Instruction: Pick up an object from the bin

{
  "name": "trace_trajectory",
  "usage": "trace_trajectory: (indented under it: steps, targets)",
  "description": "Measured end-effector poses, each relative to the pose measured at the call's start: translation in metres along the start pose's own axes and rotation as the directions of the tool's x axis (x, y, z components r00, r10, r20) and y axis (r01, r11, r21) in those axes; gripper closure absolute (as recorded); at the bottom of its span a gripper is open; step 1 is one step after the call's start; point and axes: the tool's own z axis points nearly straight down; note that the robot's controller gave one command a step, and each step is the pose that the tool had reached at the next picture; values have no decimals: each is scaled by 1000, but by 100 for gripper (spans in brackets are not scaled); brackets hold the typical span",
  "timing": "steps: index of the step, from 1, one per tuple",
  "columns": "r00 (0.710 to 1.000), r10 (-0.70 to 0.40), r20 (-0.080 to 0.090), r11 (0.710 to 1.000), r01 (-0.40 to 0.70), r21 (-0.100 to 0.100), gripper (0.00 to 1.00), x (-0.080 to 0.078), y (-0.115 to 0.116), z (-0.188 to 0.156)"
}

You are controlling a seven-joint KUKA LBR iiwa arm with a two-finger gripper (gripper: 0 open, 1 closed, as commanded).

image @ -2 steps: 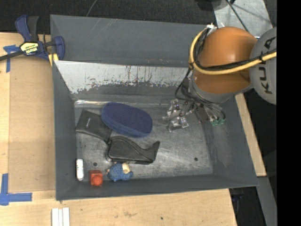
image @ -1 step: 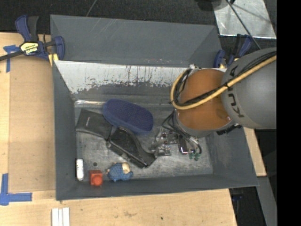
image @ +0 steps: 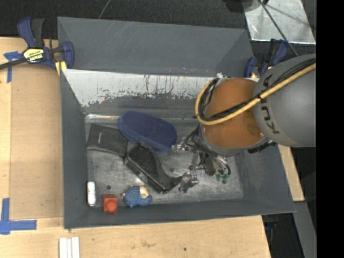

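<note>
The black flat piece (image: 144, 164) lies slantwise in the middle of the bin (image: 161, 213), with its lower end just beside the hand (image: 189, 172). It looks thin, stiff, light and perhaps slick, so I'd take it by that free lower end. I cannot tell whether the hand is wide or narrow. A blue oval pad (image: 148, 129) crowds its upper end. The front wall is near, and bare floor lies to its left.
</note>
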Motion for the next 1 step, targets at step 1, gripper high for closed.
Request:
trace_trajectory:
  steps: [1]
  targets:
    - [1000, -22, 9, 1000, 22, 0, 0, 6, 6, 56]
